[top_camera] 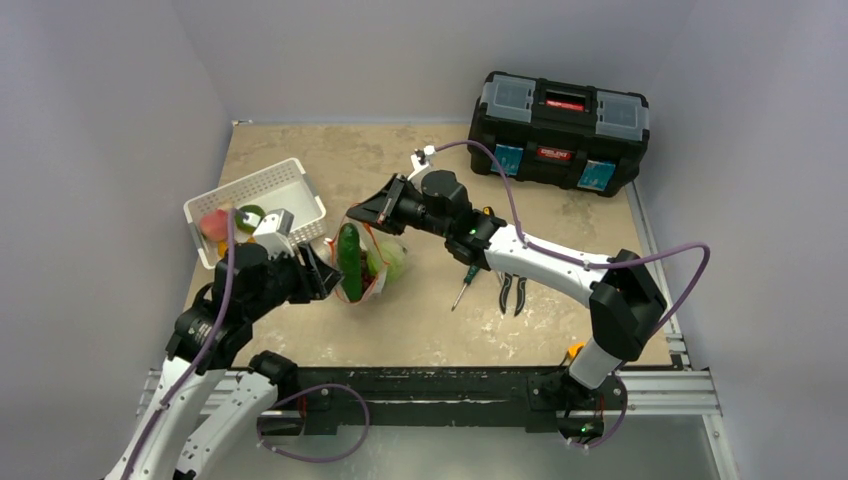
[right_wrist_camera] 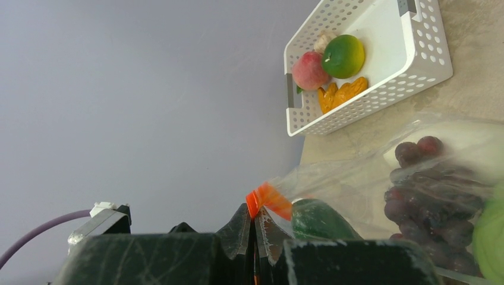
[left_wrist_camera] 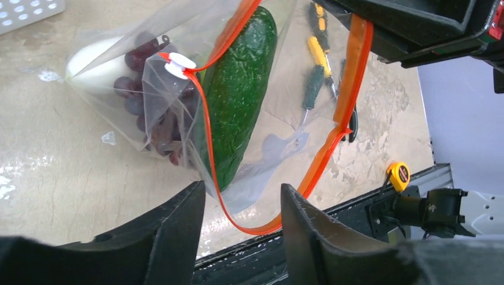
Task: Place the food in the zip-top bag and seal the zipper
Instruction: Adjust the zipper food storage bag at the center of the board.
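Note:
The clear zip-top bag (top_camera: 368, 262) hangs mouth-up over the table, holding the dark green cucumber (top_camera: 349, 260), the cabbage (top_camera: 393, 262) and the grape bunch (left_wrist_camera: 148, 89). My right gripper (top_camera: 352, 212) is shut on the far end of the orange-red zipper strip (right_wrist_camera: 265, 199) and holds it up. My left gripper (left_wrist_camera: 241, 205) is open at the bag's near end, and the zipper's bend (left_wrist_camera: 261, 228) lies between its fingers without being pinched. A white slider (left_wrist_camera: 178, 62) sits on the strip. The peach (right_wrist_camera: 309, 69) and green round fruit (right_wrist_camera: 343, 55) lie in the basket.
The white slotted basket (top_camera: 290, 180) stands at the left, behind the left arm, with some orange food (right_wrist_camera: 342, 93) also in it. Screwdrivers (top_camera: 465, 283) and pliers (top_camera: 512, 290) lie right of the bag. A black toolbox (top_camera: 560, 130) stands at the back right. A yellow tape measure (left_wrist_camera: 399, 173) sits near the front rail.

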Robot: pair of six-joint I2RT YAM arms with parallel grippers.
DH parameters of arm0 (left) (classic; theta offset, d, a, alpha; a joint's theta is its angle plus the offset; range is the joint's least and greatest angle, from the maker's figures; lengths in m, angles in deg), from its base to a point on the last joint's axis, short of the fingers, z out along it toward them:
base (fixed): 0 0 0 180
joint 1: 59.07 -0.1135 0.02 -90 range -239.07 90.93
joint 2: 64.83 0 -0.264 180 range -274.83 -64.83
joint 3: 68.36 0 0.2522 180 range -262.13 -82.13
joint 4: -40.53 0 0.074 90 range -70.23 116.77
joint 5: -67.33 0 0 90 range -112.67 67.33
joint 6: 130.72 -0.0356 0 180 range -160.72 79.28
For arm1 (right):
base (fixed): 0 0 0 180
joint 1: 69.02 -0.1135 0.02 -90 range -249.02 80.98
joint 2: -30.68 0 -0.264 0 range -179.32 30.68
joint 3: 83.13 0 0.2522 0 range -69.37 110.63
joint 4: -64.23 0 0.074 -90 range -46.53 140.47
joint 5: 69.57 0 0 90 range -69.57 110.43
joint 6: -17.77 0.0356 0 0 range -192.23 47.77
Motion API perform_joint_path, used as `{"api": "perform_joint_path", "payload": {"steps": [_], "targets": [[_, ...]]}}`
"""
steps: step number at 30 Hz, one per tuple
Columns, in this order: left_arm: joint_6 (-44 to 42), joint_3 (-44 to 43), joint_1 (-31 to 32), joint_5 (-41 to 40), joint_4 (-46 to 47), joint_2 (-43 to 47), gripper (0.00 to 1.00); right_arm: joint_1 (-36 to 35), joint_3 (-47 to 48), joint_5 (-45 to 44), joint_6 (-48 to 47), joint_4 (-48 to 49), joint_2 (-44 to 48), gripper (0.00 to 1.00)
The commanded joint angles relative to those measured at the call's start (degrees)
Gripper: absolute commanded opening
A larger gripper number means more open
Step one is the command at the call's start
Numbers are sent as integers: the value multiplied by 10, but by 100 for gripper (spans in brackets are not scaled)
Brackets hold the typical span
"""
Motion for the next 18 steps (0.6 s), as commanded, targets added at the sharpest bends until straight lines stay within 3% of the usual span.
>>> {"api": "perform_joint_path", "payload": {"steps": [1, 4, 15, 18], "targets": [[5, 4, 2, -32, -12, 7, 44, 2, 9, 8, 0, 57, 32, 0], [14, 21, 3, -25, 5, -6, 37, 2, 8, 10, 0, 58, 34, 0], [13, 65, 2, 25, 97, -69, 41, 2, -5, 10, -15, 56, 49, 0], [8, 67, 2, 31, 103, -77, 33, 2, -7, 15, -23, 55, 51, 0]]}}
